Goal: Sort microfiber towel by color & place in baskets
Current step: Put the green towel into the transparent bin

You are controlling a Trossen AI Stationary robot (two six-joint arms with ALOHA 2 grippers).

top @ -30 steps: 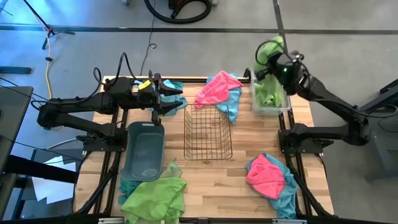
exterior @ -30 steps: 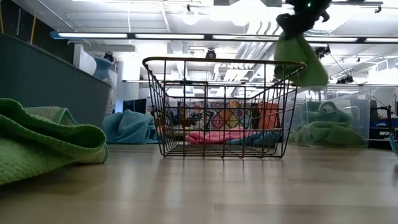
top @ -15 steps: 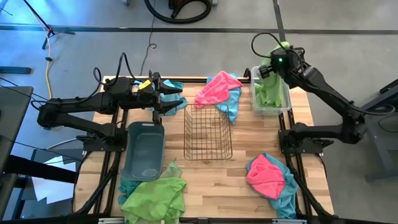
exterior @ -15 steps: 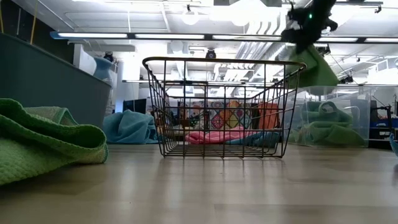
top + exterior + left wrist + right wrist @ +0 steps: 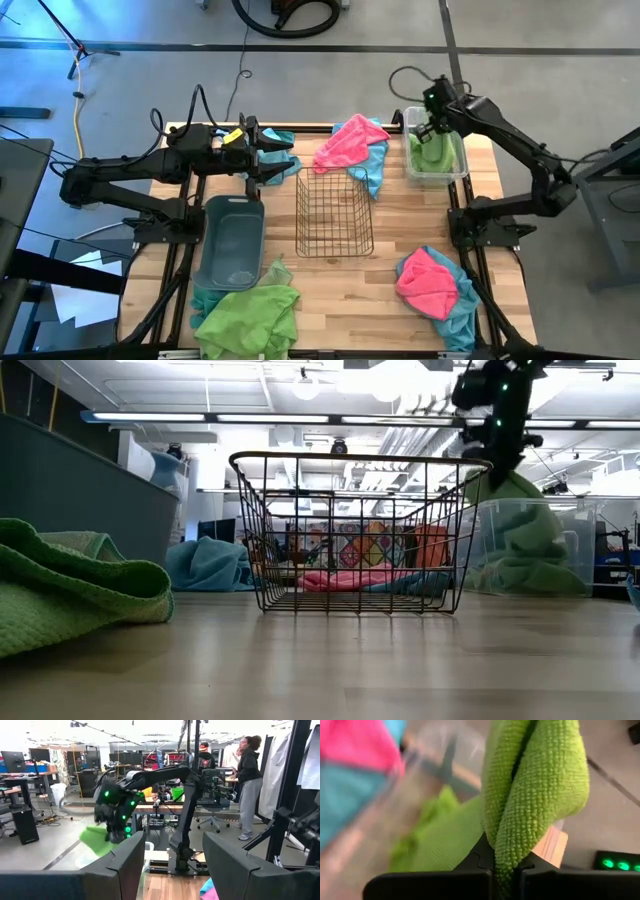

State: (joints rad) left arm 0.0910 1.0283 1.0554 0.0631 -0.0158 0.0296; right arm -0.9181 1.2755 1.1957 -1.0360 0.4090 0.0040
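Right gripper (image 5: 431, 131): clamped on a lime green towel (image 5: 530, 795), over the clear bin (image 5: 436, 177) at the table's far right corner, cloth hanging into it | left gripper (image 5: 283, 158): jaws apart, empty, near far edge | wire basket (image 5: 334, 215): mid-table | grey-blue tub (image 5: 231, 240): left of it

Right gripper (image 5: 502, 870) fingertips: buried in the folds of the green towel (image 5: 535, 795)
Clear bin (image 5: 435, 755): blurred in the right wrist view
Green pile (image 5: 245, 320): cut off by the high view's bottom edge
Teal towel (image 5: 282, 140): mostly hidden behind the left gripper (image 5: 285, 156)
Clear bin's contents, low view: green cloth
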